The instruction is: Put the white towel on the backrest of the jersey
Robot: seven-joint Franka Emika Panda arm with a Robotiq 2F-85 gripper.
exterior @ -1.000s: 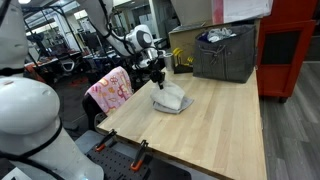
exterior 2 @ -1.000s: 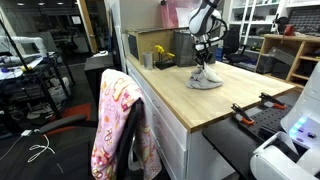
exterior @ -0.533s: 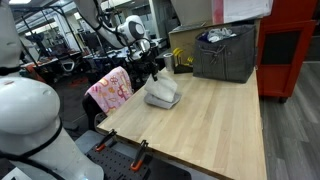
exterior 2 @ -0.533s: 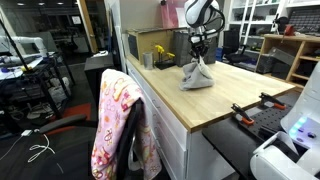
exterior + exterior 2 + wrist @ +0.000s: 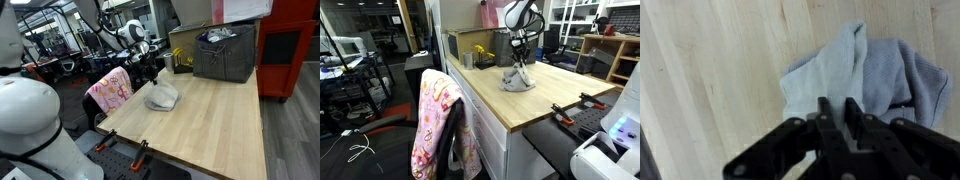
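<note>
My fingers are clamped on the white towel.
Pink floral jersey hangs beside the wooden table at the towel's 9 o'clock. The towel sits bunched on the tabletop, its peak pinched in my gripper. A grey storage bin stands at 2 o'clock.

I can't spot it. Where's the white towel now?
In an exterior view the white towel sits bunched on the wooden table under the claw, near the edge by the pink jersey.

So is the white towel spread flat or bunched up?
Bunched: the white towel rises in a crumpled peak pinched by the hand, its lower folds resting on the table.
</note>
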